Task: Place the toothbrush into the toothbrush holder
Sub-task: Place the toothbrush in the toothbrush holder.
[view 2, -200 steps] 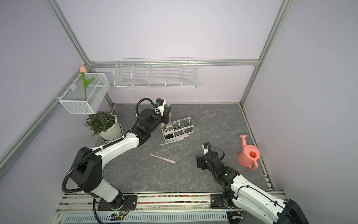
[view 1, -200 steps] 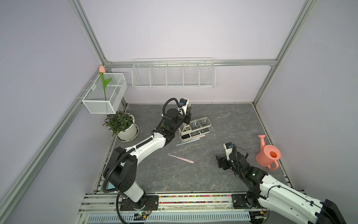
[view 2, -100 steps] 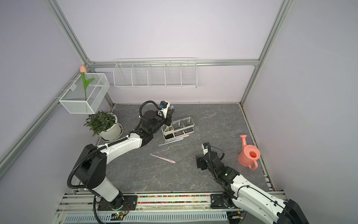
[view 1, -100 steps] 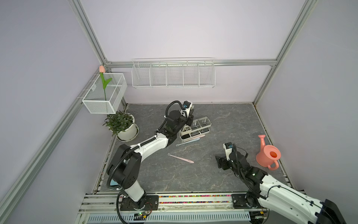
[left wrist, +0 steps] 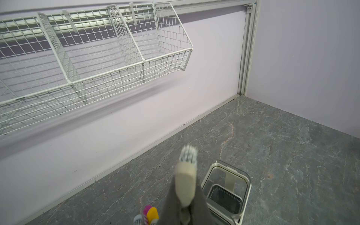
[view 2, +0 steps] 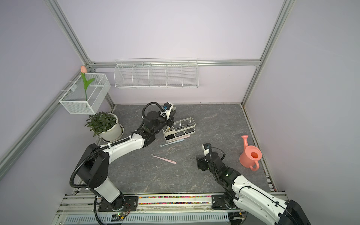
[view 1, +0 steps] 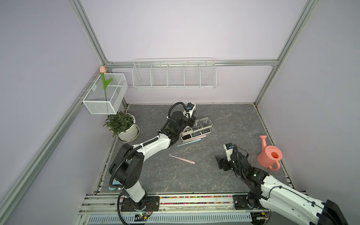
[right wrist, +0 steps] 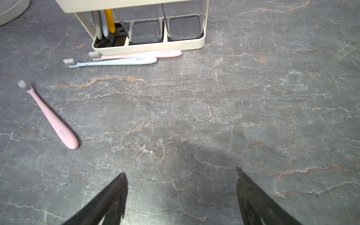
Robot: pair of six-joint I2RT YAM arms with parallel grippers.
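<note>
Left hand point(left wrist: 186, 196) pinching cream toothbrush point(left wrist: 187, 175), bristles up, at toothbrush holder point(right wrist: 155, 46).
Held upright, handle down, probably to drop into the divided slot; right hand point(right wrist: 180, 173) spread, idle.

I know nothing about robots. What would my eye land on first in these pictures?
Probably the left gripper, shut on a cream toothbrush right at the toothbrush holder toward the back of the grey table. After that, the coral watering can at the table's right edge and a pink toothbrush lying loose mid-table.
</note>
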